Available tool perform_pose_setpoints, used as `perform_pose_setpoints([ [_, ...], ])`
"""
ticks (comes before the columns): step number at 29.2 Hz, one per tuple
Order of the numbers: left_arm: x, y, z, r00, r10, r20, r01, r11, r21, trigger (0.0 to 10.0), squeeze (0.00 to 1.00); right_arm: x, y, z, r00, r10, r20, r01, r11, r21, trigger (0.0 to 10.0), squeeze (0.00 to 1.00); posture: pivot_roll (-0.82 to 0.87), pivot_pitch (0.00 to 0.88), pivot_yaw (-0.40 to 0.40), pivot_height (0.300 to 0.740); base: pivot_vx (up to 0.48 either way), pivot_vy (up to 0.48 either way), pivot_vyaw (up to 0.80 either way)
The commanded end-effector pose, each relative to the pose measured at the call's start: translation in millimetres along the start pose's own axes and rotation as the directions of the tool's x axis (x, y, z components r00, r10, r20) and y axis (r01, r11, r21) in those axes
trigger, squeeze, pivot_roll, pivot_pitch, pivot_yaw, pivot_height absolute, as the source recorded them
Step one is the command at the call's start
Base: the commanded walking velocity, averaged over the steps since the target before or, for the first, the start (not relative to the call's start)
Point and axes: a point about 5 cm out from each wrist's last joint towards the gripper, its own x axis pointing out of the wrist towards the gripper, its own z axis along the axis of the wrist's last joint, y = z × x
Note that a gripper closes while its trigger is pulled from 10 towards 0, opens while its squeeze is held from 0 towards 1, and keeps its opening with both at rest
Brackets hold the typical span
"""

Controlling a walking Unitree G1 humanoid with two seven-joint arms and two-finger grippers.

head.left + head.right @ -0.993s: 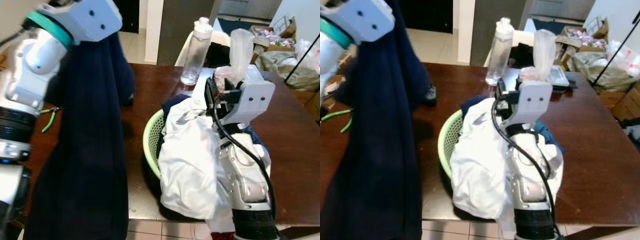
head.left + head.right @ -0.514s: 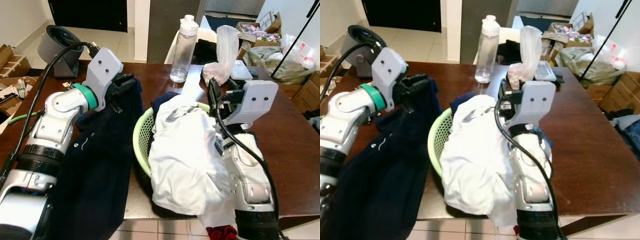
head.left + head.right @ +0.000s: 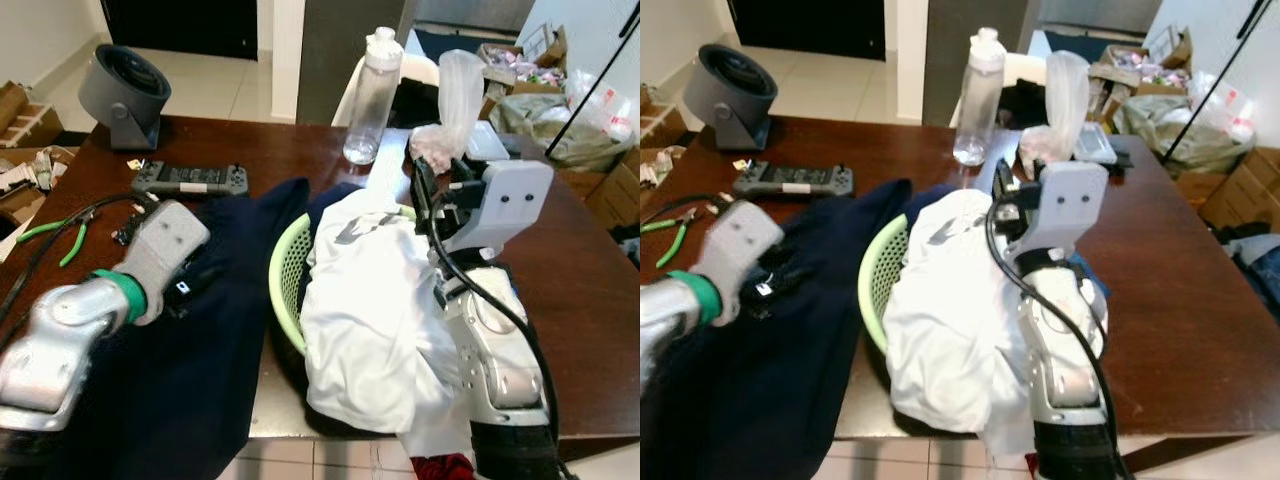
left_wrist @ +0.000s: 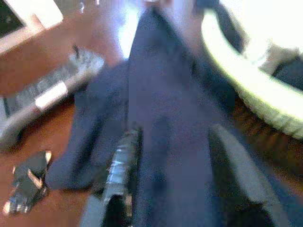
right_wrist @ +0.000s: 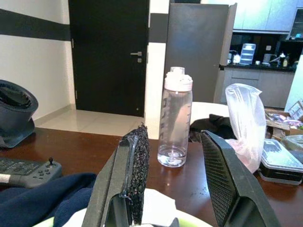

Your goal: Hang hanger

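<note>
Left claw [image 4: 170, 165] low, fingers apart, right claw [image 5: 175, 175] raised, open

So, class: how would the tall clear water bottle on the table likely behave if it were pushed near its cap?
The water bottle is tall and narrow, so it would probably tip rather than slide. It looks nearly empty, so likely light. Once down, its round body could roll across the table.

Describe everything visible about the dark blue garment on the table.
The dark blue garment is soft, plain navy cloth, crumpled and spread flat over the brown table's left part, its lower end hanging past the near edge. One fold rises against the green basket, and some other cloth lies inside it under the white shirt. The left hand is held over it, fingers apart with cloth below them. A small white mark shows near the hand.
</note>
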Motion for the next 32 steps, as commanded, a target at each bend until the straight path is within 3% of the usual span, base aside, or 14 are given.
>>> perform_pose_setpoints([
  [1,-6.4,-1.6,9,0.998,-0.034,0.044,0.036,0.998,-0.052,10.0,1.0,1.0,-1.5,-2,1.0,-0.001,-0.014,0.001,1.0,0.013,10.0,0.0,0.13,0.086,0.007,0.74,0.0,0.0,0.0],
  [6,-22.5,-4.0,34,0.985,-0.08,0.156,0.088,0.995,-0.042,10.0,1.0,0.7,-3.0,-2,1.0,0.002,-0.014,-0.002,1.0,0.009,10.0,0.0,0.13,0.086,0.001,0.74,0.0,0.0,0.0],
  [7,-35.4,-8.5,55,0.959,-0.119,0.258,0.122,0.993,0.003,10.0,0.16,0.9,-4.5,-2,1.0,0.004,-0.016,-0.004,1.0,0.003,10.0,0.0,0.13,0.087,-0.004,0.74,0.0,0.0,0.0],
  [9,-35.4,-8.5,55,0.959,-0.119,0.258,0.122,0.993,0.003,10.0,0.16,0.9,-4.5,-2,1.0,0.004,-0.016,-0.004,1.0,0.003,10.0,0.0,0.13,0.087,-0.004,0.74,0.0,0.0,0.0],
  [10,-46.3,-12.8,76,0.922,-0.159,0.352,0.152,0.987,0.05,10.0,0.0,1.5,-6.7,-1,1.0,0.015,-0.021,-0.015,1.0,-0.009,10.0,0.0,0.14,0.085,-0.013,0.74,0.0,0.0,0.0],
  [11,-47.9,-12.9,86,0.9,-0.15,0.409,0.137,0.989,0.061,10.0,0.0,2.8,-4.9,-5,0.994,0.088,-0.066,-0.091,0.995,-0.041,10.0,0.0,0.13,0.086,-0.02,0.74,0.0,0.0,0.0],
  [15,-39.1,-11.8,81,0.919,-0.087,0.386,0.067,0.996,0.063,10.0,0.0,0.0,0.3,-11,0.969,0.197,-0.148,-0.205,0.978,-0.038,10.0,0.0,0.12,0.089,-0.021,0.74,0.0,0.0,0.0],
  [18,-20.7,-17.1,63,0.958,-0.004,0.288,-0.018,0.997,0.071,10.0,0.0,-19.2,8.0,-13,0.846,0.456,-0.277,-0.475,0.88,-0.004,10.0,0.0,0.1,0.092,-0.018,0.74,0.0,0.0,0.0],
  [19,-20.7,-17.1,63,0.958,-0.004,0.288,-0.018,0.997,0.071,10.0,0.0,-19.2,8.0,-13,0.846,0.456,-0.277,-0.475,0.88,-0.004,10.0,0.0,0.1,0.092,-0.018,0.74,0.0,0.0,0.0],
  [21,-20.2,-20.1,59,0.965,-0.014,0.262,-0.006,0.997,0.074,10.0,0.0,-28.0,5.0,-9,0.781,0.532,-0.327,-0.561,0.828,0.005,10.0,0.0,0.09,0.093,-0.018,0.74,0.0,0.0,0.0],
  [26,-23.9,-19.8,59,0.968,-0.014,0.251,0.0,0.998,0.057,10.0,0.0,-30.4,2.4,-10,0.745,0.551,-0.377,-0.595,0.804,-0.002,10.0,0.0,0.09,0.093,-0.018,0.74,0.0,0.0,0.0],
  [28,-24.7,-18.9,60,0.967,-0.005,0.254,-0.006,0.999,0.045,10.0,0.0,-30.5,1.3,-27,0.737,0.514,-0.438,-0.574,0.819,-0.005,10.0,0.0,0.1,0.091,-0.03,0.74,0.0,0.0,0.0],
  [29,-25.1,-18.4,61,0.966,0.003,0.259,-0.013,0.999,0.035,10.0,0.0,-32.3,1.7,-39,0.716,0.497,-0.491,-0.567,0.824,0.006,8.9,0.0,0.11,0.09,-0.032,0.74,0.0,0.0,0.0],
  [32,-25.1,-17.9,61,0.964,0.013,0.264,-0.021,0.999,0.026,10.0,0.0,-35.0,2.5,-51,0.686,0.482,-0.546,-0.563,0.826,0.022,8.9,0.0,0.11,0.09,-0.033,0.74,0.0,0.0,0.0],
])
